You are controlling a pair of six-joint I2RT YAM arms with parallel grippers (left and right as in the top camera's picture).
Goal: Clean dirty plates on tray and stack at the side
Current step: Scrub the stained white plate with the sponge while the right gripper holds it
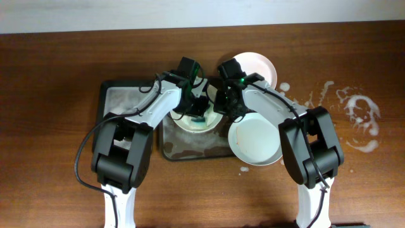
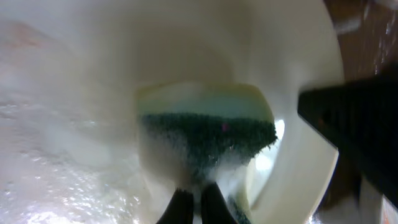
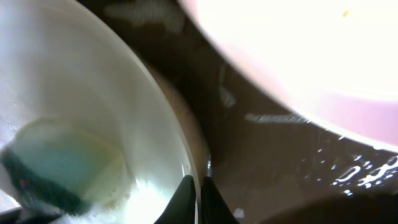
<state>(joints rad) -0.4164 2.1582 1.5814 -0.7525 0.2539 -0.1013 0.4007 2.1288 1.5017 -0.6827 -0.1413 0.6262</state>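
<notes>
Middle plate (image 1: 185, 122) is round, shallow and glossy white, wet with foam inside. It sits on the dark soapy tray (image 1: 180, 151). My left pincer (image 2: 194, 198) is inside this plate, clenched on a green sponge (image 2: 205, 134) that presses against the wall. My right pincer (image 3: 198, 186) is clenched on the rim of the same plate. A white plate (image 1: 255, 139) lies just beside it on the right. A white plate (image 1: 259, 66) rests further back on the table (image 1: 50, 63).

Glossy plate (image 2: 74, 74), rough green sponge (image 2: 208, 134)
</notes>
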